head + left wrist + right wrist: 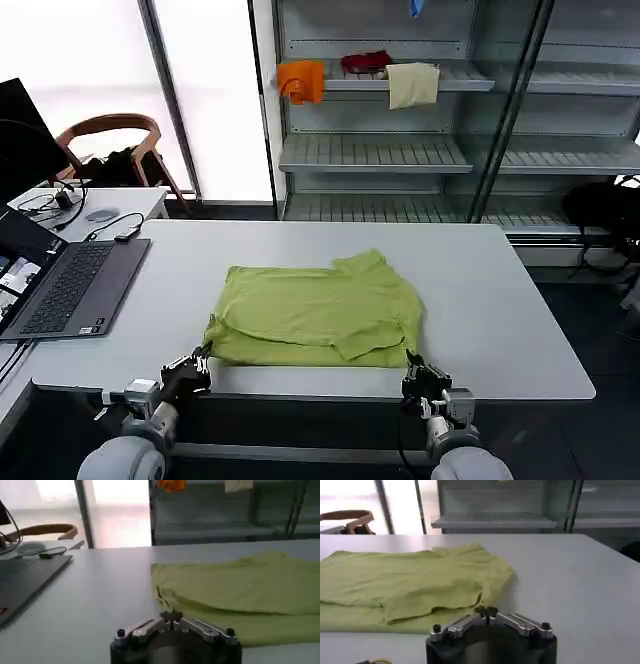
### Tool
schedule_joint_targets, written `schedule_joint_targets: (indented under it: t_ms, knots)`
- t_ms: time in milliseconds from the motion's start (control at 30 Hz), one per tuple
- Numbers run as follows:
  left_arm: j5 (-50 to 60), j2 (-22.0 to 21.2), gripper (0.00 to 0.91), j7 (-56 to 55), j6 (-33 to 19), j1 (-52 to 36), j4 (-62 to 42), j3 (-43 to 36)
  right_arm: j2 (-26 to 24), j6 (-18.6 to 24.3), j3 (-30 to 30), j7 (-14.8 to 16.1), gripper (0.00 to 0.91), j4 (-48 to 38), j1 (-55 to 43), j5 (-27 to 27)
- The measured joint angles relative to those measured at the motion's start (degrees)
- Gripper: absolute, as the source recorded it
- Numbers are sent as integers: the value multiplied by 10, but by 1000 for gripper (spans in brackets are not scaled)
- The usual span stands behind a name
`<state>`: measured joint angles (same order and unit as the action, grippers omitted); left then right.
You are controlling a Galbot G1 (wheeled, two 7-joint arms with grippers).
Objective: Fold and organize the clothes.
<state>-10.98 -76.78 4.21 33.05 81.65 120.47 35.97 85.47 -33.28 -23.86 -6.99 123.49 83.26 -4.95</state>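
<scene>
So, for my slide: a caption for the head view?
Both claws, left and right, shut at the near edge of a half-folded lime-green T-shirt on the table.

Office or lab workroom, long white table (500, 300), open grey laptop (70, 285), grey metal shelving rack (380, 150), bentwood chair (110, 135), bright full-height windows (210, 90)

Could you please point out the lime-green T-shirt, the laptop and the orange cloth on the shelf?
Lime-green T-shirt (315, 315): head view, middle of the folded fabric.
Laptop (72, 285): head view, keyboard.
Orange cloth (302, 80): head view, hanging front.
</scene>
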Motion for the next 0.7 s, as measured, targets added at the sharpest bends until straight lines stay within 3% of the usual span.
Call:
schedule_joint_targets:
  t_ms: [367, 700]
  knots:
    - [28, -12, 907, -11, -5, 32, 32, 20, 3, -2, -12, -3, 907, 35, -14, 0]
    - [-1, 8, 907, 5, 2, -54, 12, 24, -13, -9, 18, 6, 907, -46, -167, -30]
